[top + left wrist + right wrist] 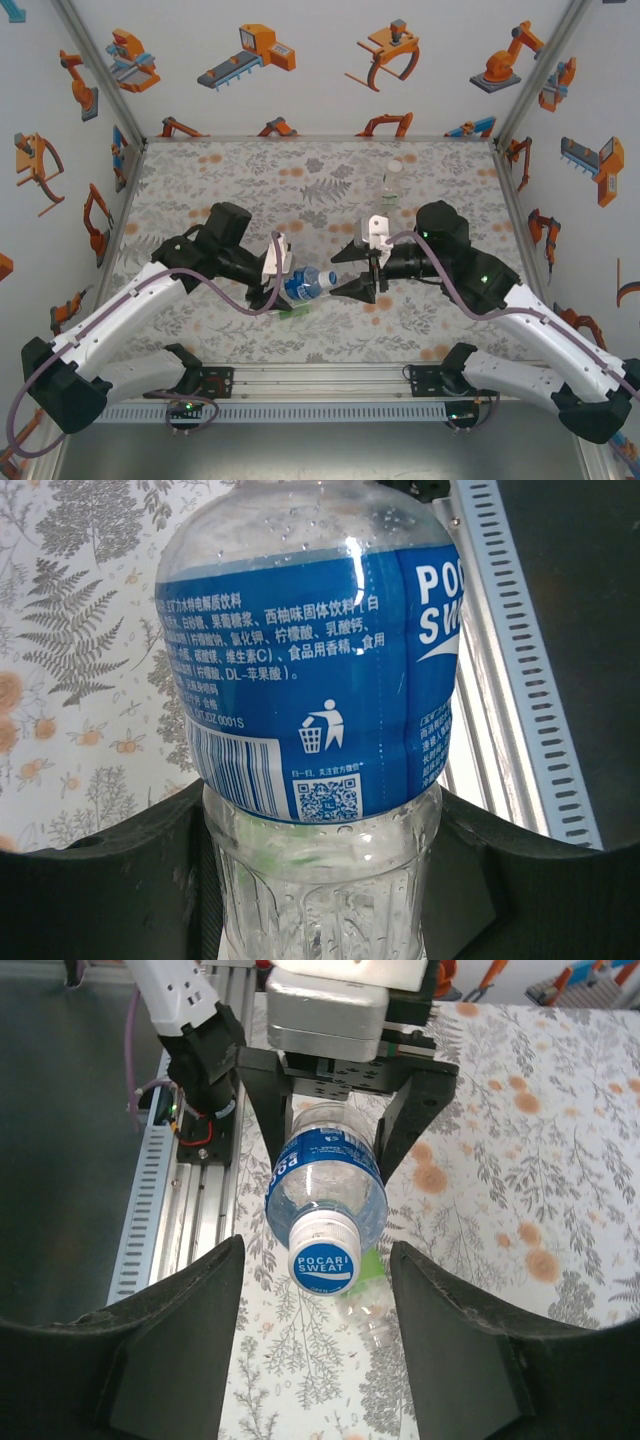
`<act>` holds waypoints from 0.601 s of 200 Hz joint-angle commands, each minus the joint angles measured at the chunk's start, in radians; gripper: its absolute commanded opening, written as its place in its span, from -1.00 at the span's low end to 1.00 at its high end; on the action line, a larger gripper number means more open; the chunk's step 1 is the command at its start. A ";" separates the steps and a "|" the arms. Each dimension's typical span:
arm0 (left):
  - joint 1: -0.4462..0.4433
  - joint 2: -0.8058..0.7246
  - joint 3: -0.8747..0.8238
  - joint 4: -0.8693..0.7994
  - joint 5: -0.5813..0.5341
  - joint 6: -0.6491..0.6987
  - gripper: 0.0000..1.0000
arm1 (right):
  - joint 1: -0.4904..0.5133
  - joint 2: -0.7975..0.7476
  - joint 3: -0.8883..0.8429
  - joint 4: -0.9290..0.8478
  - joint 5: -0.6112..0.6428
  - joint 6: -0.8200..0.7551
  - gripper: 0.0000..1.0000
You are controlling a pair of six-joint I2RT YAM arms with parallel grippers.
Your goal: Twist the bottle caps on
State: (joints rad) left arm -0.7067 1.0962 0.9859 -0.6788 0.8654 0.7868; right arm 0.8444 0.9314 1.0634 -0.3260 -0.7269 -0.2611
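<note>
Covering the table (200,170) was a grey fern-print cloth with orange dots. Both arms reached in over its near middle, wrists turned toward each other.

Left gripper (320,880): clamped across the lower body of the blue-labelled bottle (305,284), which was held off the cloth on its side, neck pointing right. Droplets inside the clear wall.

Right gripper (352,270): jaws apart, one finger on either side of the bottle's neck end, with a gap on both sides and no contact seen.

Tall clear bottle (390,185): upright at the far right of centre, well apart from both arms; top too small to read.

Second clear bottle (375,1310), with a bit of green showing, lay on the cloth under the held one.

Bottle cap (323,1256): white rim, blue printed top, seated on the held bottle's neck, facing the right wrist camera. Whether it was fully tight, I could not tell.
</note>
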 commanded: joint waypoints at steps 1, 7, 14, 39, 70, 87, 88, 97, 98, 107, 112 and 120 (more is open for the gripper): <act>-0.005 -0.023 0.032 -0.043 0.064 -0.005 -1.00 | 0.010 0.012 0.012 0.024 -0.076 -0.080 0.05; -0.004 -0.027 0.035 -0.044 0.065 -0.006 -1.00 | 0.013 0.014 0.006 0.031 -0.073 -0.079 0.02; -0.002 -0.029 0.035 -0.044 0.064 -0.006 -1.00 | 0.019 0.015 -0.002 0.041 -0.067 -0.077 -0.02; -0.003 -0.028 0.040 -0.049 0.062 -0.005 -1.00 | 0.025 0.017 -0.015 0.063 -0.061 -0.069 -0.15; -0.004 -0.025 0.040 -0.051 0.062 -0.008 -1.00 | 0.027 0.018 -0.023 0.069 -0.055 -0.066 -0.19; -0.004 -0.029 0.038 -0.052 0.062 -0.005 -1.00 | 0.026 0.018 -0.029 0.070 -0.049 -0.064 -0.15; -0.004 -0.029 0.038 -0.052 0.061 -0.005 -1.00 | 0.027 0.018 -0.029 0.069 -0.048 -0.064 -0.15; -0.004 -0.030 0.040 -0.052 0.061 -0.005 -1.00 | 0.027 0.019 -0.031 0.067 -0.045 -0.064 -0.14; -0.004 -0.030 0.040 -0.053 0.061 -0.005 -1.00 | 0.027 0.019 -0.031 0.067 -0.046 -0.064 -0.14; -0.004 -0.030 0.042 -0.052 0.061 -0.006 -1.00 | 0.027 0.019 -0.033 0.065 -0.044 -0.065 -0.14; -0.004 -0.029 0.042 -0.051 0.061 -0.005 -1.00 | 0.027 0.017 -0.033 0.065 -0.043 -0.064 -0.14; -0.003 -0.029 0.042 -0.052 0.061 -0.004 -1.00 | 0.027 0.019 -0.037 0.065 -0.041 -0.064 -0.15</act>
State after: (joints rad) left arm -0.7067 1.0821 0.9958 -0.7155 0.8871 0.7864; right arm 0.8650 0.9504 1.0443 -0.2939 -0.7662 -0.3096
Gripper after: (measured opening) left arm 0.578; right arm 0.430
